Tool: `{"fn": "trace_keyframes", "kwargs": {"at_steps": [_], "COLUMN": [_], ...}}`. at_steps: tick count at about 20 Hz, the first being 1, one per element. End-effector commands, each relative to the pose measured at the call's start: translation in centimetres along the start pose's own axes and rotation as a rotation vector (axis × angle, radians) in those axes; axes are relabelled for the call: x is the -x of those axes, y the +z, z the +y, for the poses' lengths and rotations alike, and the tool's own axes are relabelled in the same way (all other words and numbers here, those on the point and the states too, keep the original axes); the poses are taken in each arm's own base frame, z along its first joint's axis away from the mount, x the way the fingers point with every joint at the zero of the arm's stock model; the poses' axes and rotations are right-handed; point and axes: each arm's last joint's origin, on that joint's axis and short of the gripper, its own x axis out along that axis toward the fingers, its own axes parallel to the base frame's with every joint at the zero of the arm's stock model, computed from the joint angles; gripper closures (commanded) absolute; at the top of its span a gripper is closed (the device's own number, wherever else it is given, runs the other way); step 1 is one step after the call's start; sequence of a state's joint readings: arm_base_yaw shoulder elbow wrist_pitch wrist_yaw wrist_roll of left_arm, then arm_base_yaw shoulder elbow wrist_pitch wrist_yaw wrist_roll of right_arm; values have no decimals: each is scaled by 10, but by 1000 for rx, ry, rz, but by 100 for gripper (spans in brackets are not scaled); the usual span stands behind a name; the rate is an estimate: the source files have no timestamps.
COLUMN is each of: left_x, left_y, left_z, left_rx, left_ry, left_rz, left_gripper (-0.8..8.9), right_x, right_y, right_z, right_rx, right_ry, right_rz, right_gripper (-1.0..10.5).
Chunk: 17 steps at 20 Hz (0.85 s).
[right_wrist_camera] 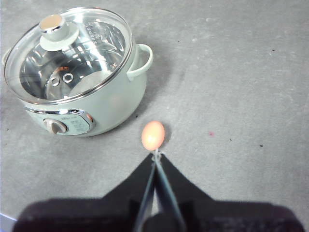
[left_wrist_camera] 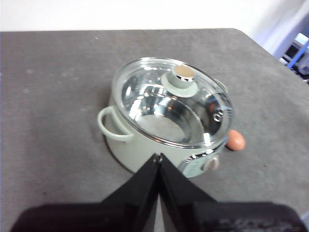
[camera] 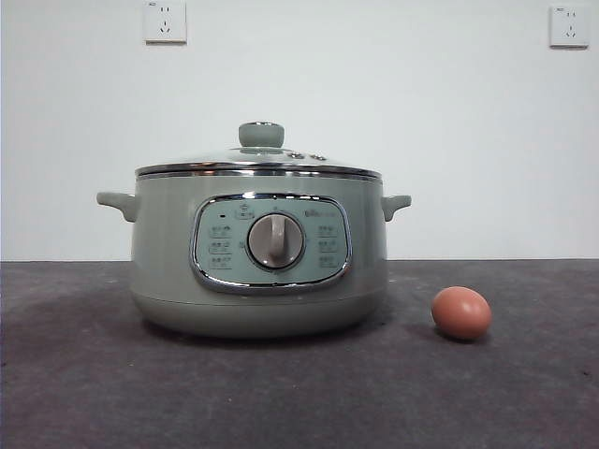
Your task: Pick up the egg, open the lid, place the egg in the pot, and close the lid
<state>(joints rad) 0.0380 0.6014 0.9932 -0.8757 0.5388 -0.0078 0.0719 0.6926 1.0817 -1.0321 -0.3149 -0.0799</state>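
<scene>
The sage-green pot [camera: 257,262] stands on the dark table with the glass lid [camera: 258,161] closed on it, green knob on top. The reddish-brown egg [camera: 461,312] lies on the table to the pot's right, apart from it. In the left wrist view the left gripper [left_wrist_camera: 157,157] is shut and empty, high above the pot [left_wrist_camera: 145,145] and lid [left_wrist_camera: 171,101]; the egg [left_wrist_camera: 236,140] shows beyond the pot. In the right wrist view the right gripper [right_wrist_camera: 155,153] is shut and empty, high above the egg [right_wrist_camera: 153,135], with the pot [right_wrist_camera: 96,104] and lid [right_wrist_camera: 67,53] beside it.
A dark grey table [camera: 299,393] carries the things. A white wall with two sockets [camera: 166,21] stands behind. The table's far edge and corner show in the left wrist view [left_wrist_camera: 241,31].
</scene>
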Motion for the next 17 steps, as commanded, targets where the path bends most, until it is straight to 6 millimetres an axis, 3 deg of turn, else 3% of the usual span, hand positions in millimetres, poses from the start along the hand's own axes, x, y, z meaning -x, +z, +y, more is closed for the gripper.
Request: {"fn": "trace_keyframes", "kwargs": {"at_steps": [1,3,4,11,17], "left_x": [-3,-5,-6,-14,-44], "left_y": [0,1,1,8,35], "left_z": [0,1,1,3,3], "left_rx": [-7,0,4,-12,-51], "left_ry": [-51,-84,-107,-150,-203], "left_rz": [10,20,24,5,50], "left_gripper": [609,253,216,216,216], "right_x": [1,1,1,1,-1], "right_y": [1,0,0,-1,0], "right_z": [0,0,0,1,1], "right_rx": [12,11,9,4,-4], "right_ry": [3,4,4,6,38], "right_rz": [-7,-3,2,16,15], "right_gripper": [734,475,381,348,348]}}
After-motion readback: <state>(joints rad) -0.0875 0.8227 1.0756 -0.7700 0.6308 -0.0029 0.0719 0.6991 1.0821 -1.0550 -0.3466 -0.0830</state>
